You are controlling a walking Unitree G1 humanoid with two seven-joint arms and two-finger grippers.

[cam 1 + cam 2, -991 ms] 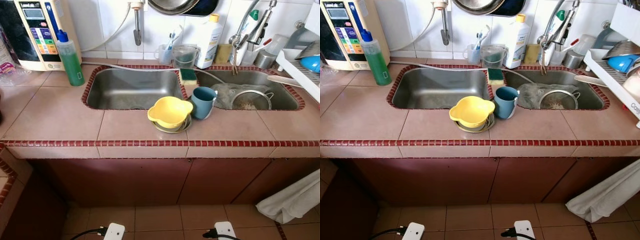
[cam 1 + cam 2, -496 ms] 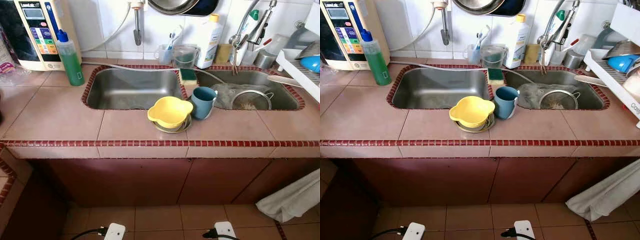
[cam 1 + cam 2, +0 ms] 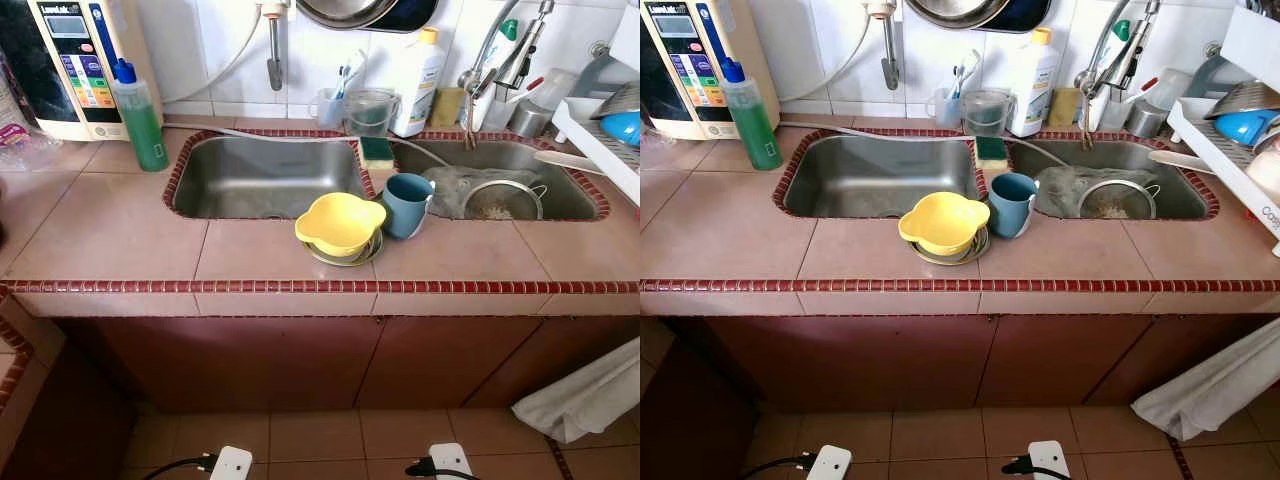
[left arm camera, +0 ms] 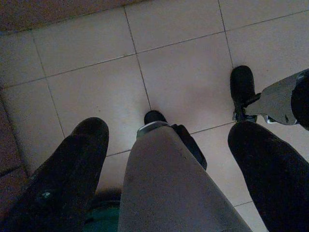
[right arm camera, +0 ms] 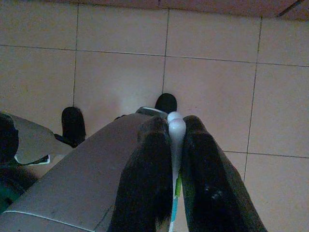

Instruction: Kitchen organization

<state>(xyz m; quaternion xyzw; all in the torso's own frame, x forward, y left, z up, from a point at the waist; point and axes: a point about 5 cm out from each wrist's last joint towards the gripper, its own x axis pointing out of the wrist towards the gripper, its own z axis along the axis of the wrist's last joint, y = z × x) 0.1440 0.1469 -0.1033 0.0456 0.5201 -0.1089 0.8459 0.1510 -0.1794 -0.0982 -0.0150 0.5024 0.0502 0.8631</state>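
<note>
On the tiled counter (image 3: 120, 230), in front of the double sink (image 3: 265, 175), a yellow bowl (image 3: 340, 221) rests on a small plate (image 3: 345, 256). A blue mug (image 3: 406, 204) stands right beside it. Both arms hang low over the floor. In the left wrist view my left gripper (image 4: 169, 140) is open, its fingers wide apart with nothing between them. In the right wrist view my right gripper (image 5: 175, 123) is shut on a thin white handle (image 5: 175, 135) with green and blue lower down; what it belongs to cannot be made out.
A metal strainer (image 3: 504, 199) lies in the right basin. A green sponge (image 3: 376, 151) sits on the divider. A green soap bottle (image 3: 140, 118) and a water purifier (image 3: 70, 65) stand back left. A dish rack (image 3: 600, 125) is at the right, a white cloth (image 3: 585, 400) hangs below, and the plugs in view are on my own arms.
</note>
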